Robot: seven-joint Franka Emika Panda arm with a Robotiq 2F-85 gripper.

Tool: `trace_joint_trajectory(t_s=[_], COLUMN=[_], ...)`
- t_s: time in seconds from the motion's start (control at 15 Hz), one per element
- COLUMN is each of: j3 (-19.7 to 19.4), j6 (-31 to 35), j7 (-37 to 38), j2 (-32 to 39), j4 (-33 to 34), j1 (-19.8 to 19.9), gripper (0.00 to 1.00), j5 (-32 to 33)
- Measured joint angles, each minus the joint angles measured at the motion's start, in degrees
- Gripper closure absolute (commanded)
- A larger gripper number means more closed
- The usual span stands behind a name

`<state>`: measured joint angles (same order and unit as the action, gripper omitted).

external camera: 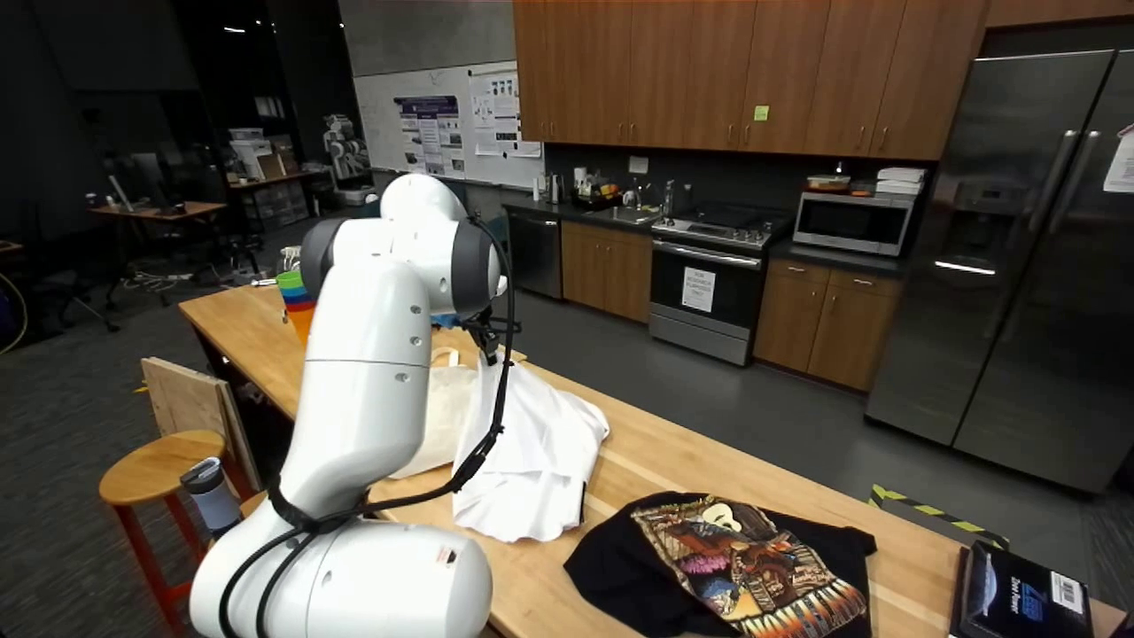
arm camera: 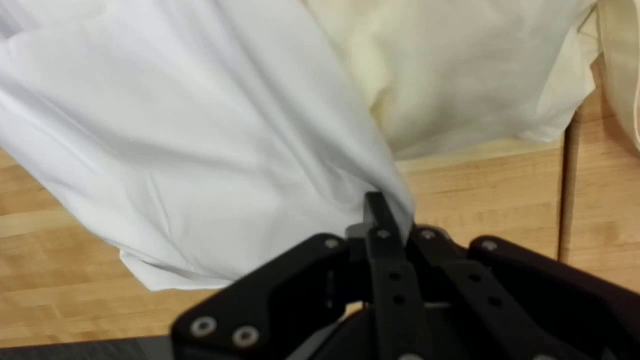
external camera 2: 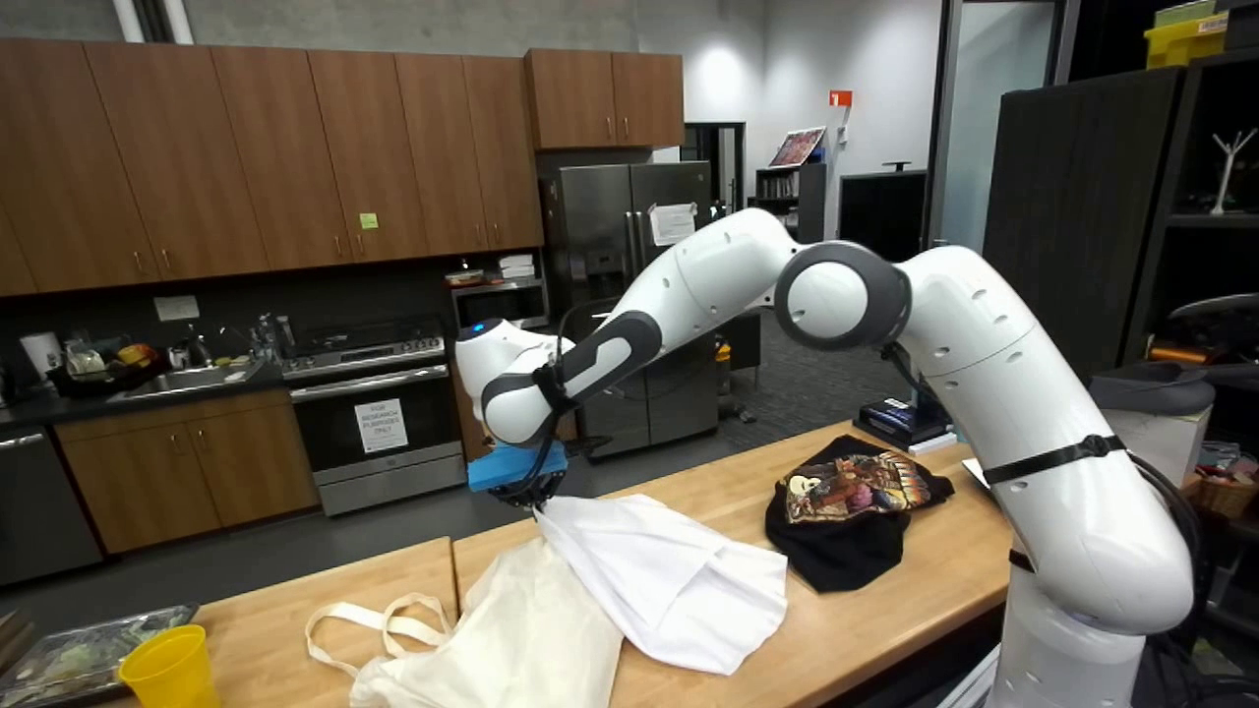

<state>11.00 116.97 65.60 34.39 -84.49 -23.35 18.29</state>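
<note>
While you look down through the wrist view, your gripper sits low and right of centre, its jaws pinched together on a gathered edge of the white cloth. That cloth fills the upper left of the view; in both exterior views it slopes down from the gripper, and its lower part spreads in loose folds on the wooden table. Just beside it you find the cream tote bag, at the bottom centre of an exterior view, its handles looping toward the left of the frame; the cloth overlaps the bag's edge there and in the wrist view. Apart from the cloth, you see a black printed shirt lying rumpled at the lower right in an exterior view. Farther along, in the lower right corner of that frame, is a black box. A yellow cup stands at the lower left of an exterior view, next to a plastic-covered tray. Beyond the table, in an exterior view, you face an oven range right of centre, a microwave to its right, a stainless-steel refrigerator at the right edge, and brown wall cabinets along the top.
</note>
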Motion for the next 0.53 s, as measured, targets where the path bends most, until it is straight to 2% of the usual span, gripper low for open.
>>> trace_joint_trajectory(t_s=[0.07, 0.27, 0.33, 0.4, 0.47, 0.53], j3=[-0.5, -1.3, -1.4, -1.5, -1.6, -1.8], j6=[-0.7, -0.1, -0.1, -0.1, -0.1, -0.1], j7=[0.0, 0.0, 0.0, 0.0, 0.0, 0.0], j2=[1.4, 1.7, 1.5, 1.4, 1.3, 1.5], j4=[1.5, 1.4, 1.4, 1.4, 1.5, 1.5], j1=[-0.7, -1.6, -1.6, -1.5, -1.5, -1.6], gripper=[0.95, 0.75, 0.74, 0.49, 0.48, 0.43], j5=[-0.4, -0.4, -0.4, -0.4, -0.4, -0.4])
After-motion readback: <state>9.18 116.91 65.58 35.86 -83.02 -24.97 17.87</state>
